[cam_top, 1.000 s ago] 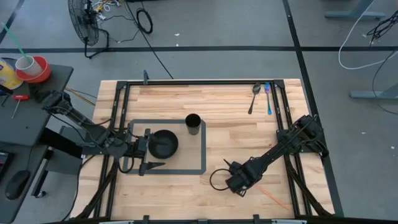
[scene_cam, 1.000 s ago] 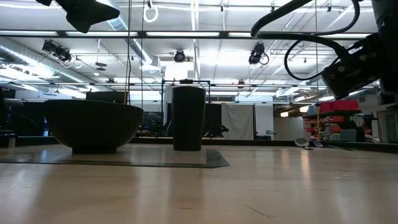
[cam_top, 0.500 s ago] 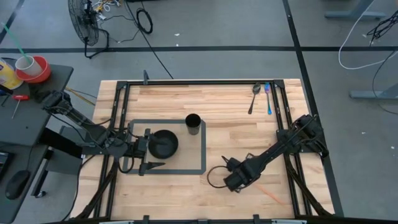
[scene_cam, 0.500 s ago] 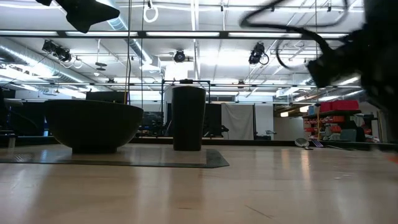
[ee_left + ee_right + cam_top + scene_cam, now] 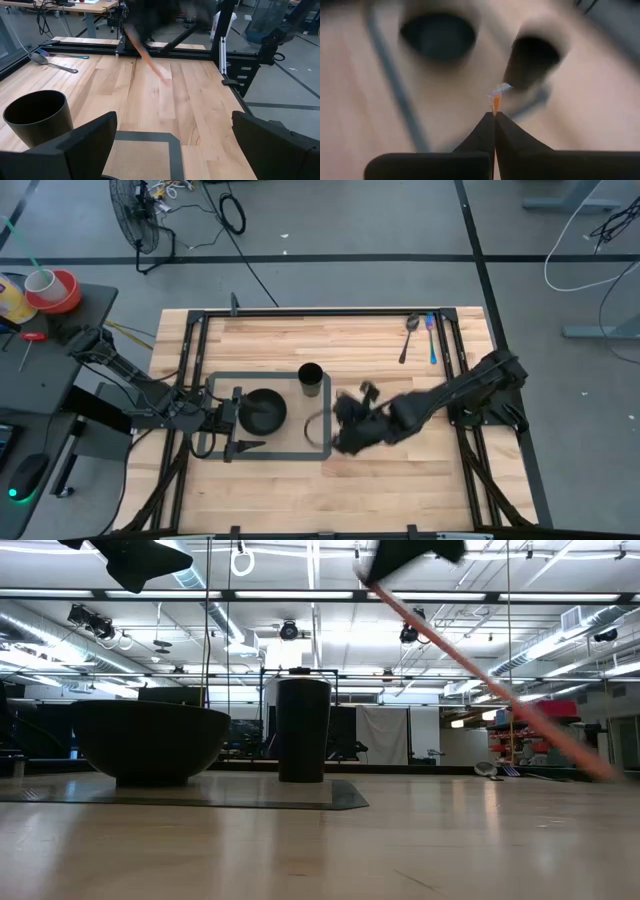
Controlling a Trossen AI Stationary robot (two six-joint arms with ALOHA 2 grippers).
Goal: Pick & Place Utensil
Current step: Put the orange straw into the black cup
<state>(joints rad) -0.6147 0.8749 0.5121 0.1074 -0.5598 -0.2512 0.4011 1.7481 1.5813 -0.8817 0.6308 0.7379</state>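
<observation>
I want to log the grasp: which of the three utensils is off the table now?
The orange utensil, clamped in the right pincer and hanging slanted. The grey spoon and blue utensil lie at the table's far edge.

- Right gripper is smeared in the high view's centre.
- Orange utensil streaks blurred across the low view; its type is unreadable.
- Bowl and cup are soft blobs in the right wrist view.

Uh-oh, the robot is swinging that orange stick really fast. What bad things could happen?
The right pincer holds the orange utensil only by one end, so the fast swing might shake it loose. The long free end hangs down and could bump the black cup or the black bowl as it nears them, maybe tipping the cup. The left pincer waits open beside the bowl.
</observation>
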